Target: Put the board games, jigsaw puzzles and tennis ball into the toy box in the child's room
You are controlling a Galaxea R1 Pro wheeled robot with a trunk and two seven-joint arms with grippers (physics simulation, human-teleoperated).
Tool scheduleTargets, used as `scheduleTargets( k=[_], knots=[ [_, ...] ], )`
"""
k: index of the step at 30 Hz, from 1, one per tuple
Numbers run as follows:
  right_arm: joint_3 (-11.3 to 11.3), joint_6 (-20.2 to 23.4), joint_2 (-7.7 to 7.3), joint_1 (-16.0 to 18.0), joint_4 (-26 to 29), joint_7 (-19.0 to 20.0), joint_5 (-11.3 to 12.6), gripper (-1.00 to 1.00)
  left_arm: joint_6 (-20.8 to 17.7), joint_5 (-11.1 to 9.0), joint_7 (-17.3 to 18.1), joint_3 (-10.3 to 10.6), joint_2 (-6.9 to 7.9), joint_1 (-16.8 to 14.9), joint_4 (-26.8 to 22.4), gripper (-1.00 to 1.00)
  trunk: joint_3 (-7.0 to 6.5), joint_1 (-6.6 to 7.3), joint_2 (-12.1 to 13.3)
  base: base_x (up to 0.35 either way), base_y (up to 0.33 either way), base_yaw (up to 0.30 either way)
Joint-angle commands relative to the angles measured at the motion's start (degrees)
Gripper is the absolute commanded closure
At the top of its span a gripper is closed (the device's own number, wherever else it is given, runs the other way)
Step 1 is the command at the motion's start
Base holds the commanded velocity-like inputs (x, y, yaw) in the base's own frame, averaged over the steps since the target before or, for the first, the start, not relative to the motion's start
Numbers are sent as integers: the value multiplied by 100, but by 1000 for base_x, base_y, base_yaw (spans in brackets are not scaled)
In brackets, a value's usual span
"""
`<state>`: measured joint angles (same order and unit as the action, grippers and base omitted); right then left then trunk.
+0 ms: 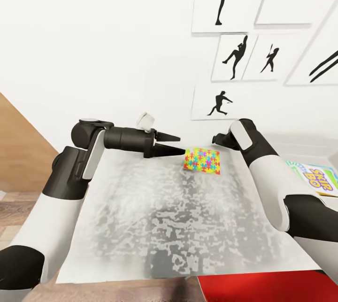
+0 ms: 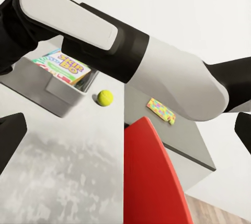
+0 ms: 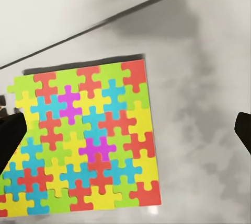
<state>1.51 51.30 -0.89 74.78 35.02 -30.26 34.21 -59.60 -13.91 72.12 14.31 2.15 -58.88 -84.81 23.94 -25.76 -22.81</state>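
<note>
My right gripper (image 3: 125,130) looks straight down on a jigsaw puzzle (image 3: 86,143) lying flat on the table (image 1: 141,208); its two dark fingertips (image 3: 10,140) stand wide apart at either edge of the right wrist view with nothing between them, so I log it as open and empty, hovering, not touching the sheet as far as I can tell. The puzzle is roughly square, so no long axis to speak of; one edge runs at a slight angle to the table's far edge by the wall, and the sheet sits off-centre between my fingers, toward one fingertip. In the head view the same jigsaw puzzle (image 1: 202,161) lies near the far edge of the table, between my two arms; the right wrist is above and just beside it, the left gripper (image 1: 176,144) is just beside its other edge, fingers parted and holding nothing. Judgement: right arm is the one lined up for the pick; a thin flat sheet will be hard to pinch from above, may need sliding toward the edge. Relative to this puzzle, the toy box (image 2: 57,91) lies off to my right; the left wrist view shows a Skip-Bo board game (image 2: 63,67) already inside it, the tennis ball (image 2: 105,97) on the table just beside it, and a second jigsaw puzzle (image 2: 161,110) beyond the ball. A red chair (image 2: 151,177) stands at the table's near side
</note>
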Motion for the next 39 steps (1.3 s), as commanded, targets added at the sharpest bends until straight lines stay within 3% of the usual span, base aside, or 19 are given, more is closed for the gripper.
scheduleTargets(
  k=[1, 39],
  knots=[
    [16, 12, -4, 6, 5, -51, 59, -100, -40, -17, 4, 5, 4, -7, 0, -100, 19, -3, -11, 0, 0, 0],
    [22, 38, -7, 220, 5, 29, 59, -100, -40, -24, 6, 9, -48, -10, 0, -100, 378, -3, -11, 0, 0, 0]
  ],
)
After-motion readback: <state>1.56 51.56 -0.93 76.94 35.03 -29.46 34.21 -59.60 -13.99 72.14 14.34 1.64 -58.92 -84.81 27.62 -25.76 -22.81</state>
